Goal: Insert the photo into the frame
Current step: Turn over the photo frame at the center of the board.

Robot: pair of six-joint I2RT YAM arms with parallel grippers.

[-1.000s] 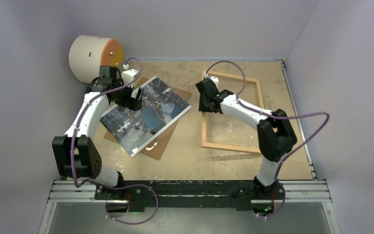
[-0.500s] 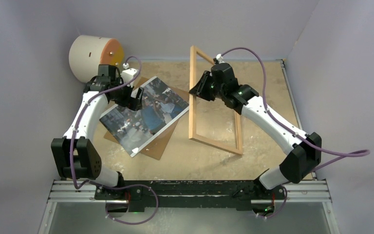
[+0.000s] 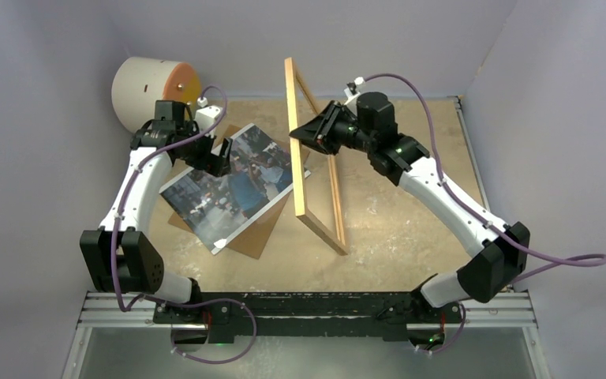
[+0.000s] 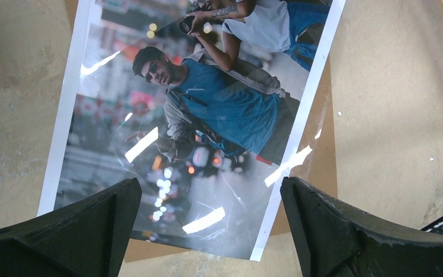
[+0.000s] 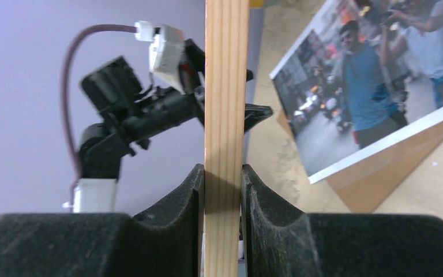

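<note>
Top external view has the frame [image 3: 297,185] tipped up almost on edge in the middle of the table [image 3: 410,229]. One long rail is high and runs from far to near, and the opposite rail is low and to the right. Whether that lower side touches the table I cannot tell. The right gripper [image 3: 298,136] reaches in from the right and grips the high rail about midway along it. In the right wrist view the jaws are drawn in to a narrow gap, with the light-wood rail clamped upright between both pads [image 5: 176,208] and the wood touching each one. The photo [image 3: 233,185] lies picture side up on the left half of the table, turned at a slant. It rests on a brown sheet [image 3: 254,237] that shows past its edges on the near and right sides. From above, the frame's high rail crosses the photo's right corner, and the two look apart, the frame raised just beside it. The left gripper [image 3: 215,160] hangs over the photo's far-left end. In the left wrist view its jaws are spread wide, one finger [image 4: 92,231] toward each side of the print, with nothing held between them. Whether the fingertips touch the glossy surface I cannot tell. A cream drum [image 3: 146,93] with an orange face sits at the far-left corner.
</note>
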